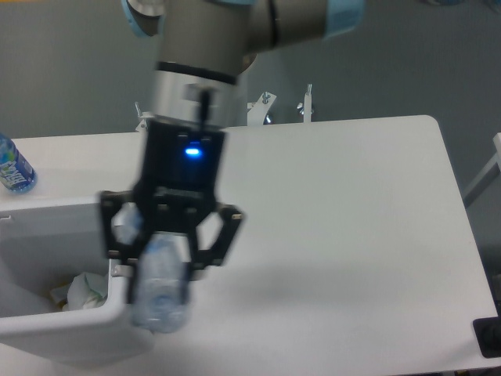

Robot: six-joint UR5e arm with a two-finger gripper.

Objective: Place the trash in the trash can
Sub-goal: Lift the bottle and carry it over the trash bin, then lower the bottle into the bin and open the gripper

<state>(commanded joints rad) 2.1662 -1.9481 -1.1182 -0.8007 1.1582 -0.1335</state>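
My gripper (pixel 166 262) is shut on the clear crinkled plastic bottle (pixel 160 286) and holds it lifted in the air. The bottle hangs over the right rim of the white trash can (pixel 47 333) at the front left of the table. Its image is blurred by motion, and its cap end (pixel 125 225) shows behind the left finger. Inside the can lies the crumpled white wrapper (pixel 82 288). My arm hides the can's right wall and latch.
A blue-labelled, blue-tinted bottle (pixel 13 168) stands at the table's far left edge. The arm's base column rises behind the table's back edge. A black object (pixel 488 337) sits at the front right corner.
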